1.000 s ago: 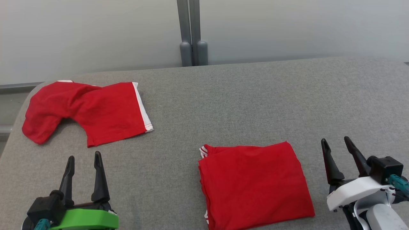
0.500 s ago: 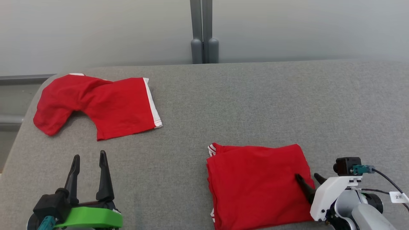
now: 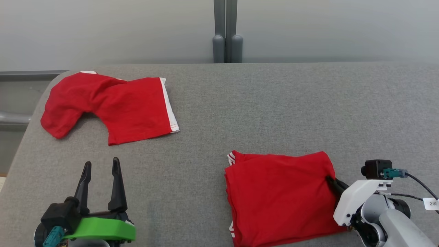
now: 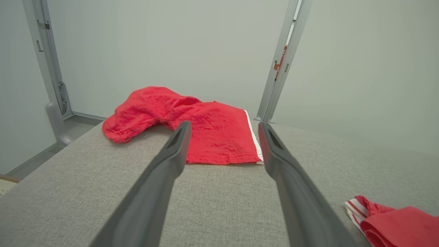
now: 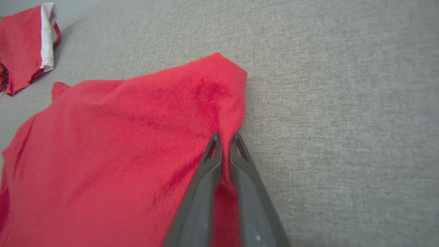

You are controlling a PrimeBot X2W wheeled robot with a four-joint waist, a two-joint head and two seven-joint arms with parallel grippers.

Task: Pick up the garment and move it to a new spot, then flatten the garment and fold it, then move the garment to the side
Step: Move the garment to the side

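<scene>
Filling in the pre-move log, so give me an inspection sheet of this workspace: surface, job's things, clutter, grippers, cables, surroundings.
surface: grey fabric table, rounded far-left corner.
job's things: folded red garment lying near right; crumpled red garment with white hem, far left.
clutter: nothing seen.
grippers: right gripper shut on the folded red garment's right edge; left gripper open, holding nothing.
cables: black cable with white tag at the right wrist, off the cloth.
surroundings: pale wall panels, grey post behind the table.
</scene>
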